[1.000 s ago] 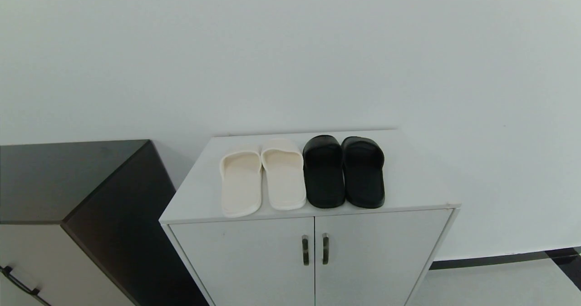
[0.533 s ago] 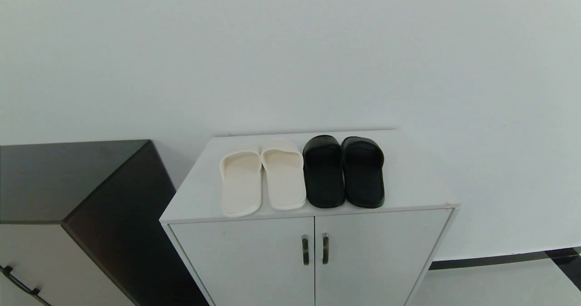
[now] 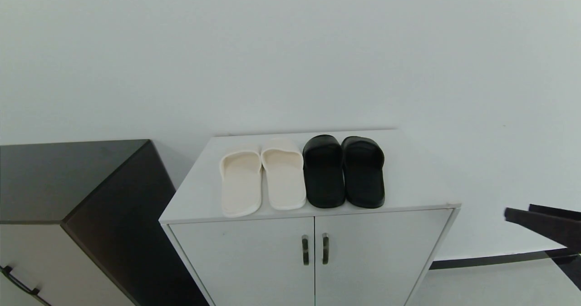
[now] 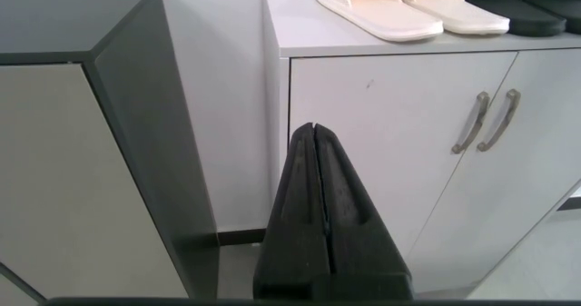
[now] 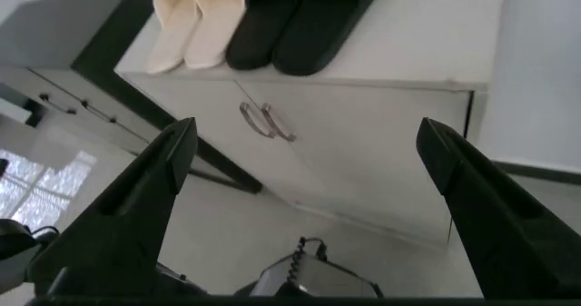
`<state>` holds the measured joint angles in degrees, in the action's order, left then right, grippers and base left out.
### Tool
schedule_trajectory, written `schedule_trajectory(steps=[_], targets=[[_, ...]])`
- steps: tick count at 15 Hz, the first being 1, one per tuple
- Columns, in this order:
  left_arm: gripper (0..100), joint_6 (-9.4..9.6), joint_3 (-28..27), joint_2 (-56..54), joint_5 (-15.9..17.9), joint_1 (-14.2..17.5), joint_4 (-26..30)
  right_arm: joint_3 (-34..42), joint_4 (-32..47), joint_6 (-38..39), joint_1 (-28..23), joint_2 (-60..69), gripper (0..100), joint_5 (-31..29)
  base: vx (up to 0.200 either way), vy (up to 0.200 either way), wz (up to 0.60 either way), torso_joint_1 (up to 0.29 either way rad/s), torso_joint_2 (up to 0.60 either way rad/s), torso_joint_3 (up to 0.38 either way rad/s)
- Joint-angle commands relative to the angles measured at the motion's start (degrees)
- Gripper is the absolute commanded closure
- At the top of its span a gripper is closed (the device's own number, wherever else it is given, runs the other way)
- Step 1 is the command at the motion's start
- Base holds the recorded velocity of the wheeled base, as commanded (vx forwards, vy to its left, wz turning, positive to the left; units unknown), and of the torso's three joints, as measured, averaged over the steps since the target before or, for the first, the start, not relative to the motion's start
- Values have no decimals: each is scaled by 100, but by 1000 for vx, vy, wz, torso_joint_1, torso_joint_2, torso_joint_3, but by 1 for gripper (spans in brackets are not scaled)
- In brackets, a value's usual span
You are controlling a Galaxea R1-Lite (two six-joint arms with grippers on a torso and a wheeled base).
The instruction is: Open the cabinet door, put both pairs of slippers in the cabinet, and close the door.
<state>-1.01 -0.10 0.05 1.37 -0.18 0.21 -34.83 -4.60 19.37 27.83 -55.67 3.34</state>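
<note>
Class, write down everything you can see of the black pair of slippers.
The black pair of slippers are slides, matte like rubber or foam, each with one broad strap. They lie flat, side by side on the white cabinet top, straps toward the wall, heels near the front edge. The cream pair lies close against their left side.

Dark cabinet (image 3: 91, 179) stands against a plain white wall (image 3: 290, 47)
On your left, its black top and side meet a pale front with a dark bar handle (image 3: 18, 283) — on your right, a black baseboard (image 3: 490, 259) edges the light floor (image 3: 490, 285).
</note>
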Motion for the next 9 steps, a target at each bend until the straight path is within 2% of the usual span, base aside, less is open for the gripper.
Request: schedule_trajectory(steps=[1,2,3,5,9], targets=[[100,-4,1,4,4,1,6,-173,-270,102,486,-840,0,-281,0,0,0,0,0,0],[100,5,1,4,4,1,-3,-270,-569,164,759,-1200,0,-466,0,0,0,0,0,0],[100,-4,1,4,4,1,-3,-296,-701,146,820,-1332,0,-510,0,0,0,0,0,0],[100,-4,1,4,-5,1,-3,-639,-1448,111,1110,-2220,0,-1011,0,0,0,0,0,0],[100,-4,1,4,4,1,-3,-1685,-1676,-47,1594,-3547,0,-2136,0,0,0,0,0,0]])
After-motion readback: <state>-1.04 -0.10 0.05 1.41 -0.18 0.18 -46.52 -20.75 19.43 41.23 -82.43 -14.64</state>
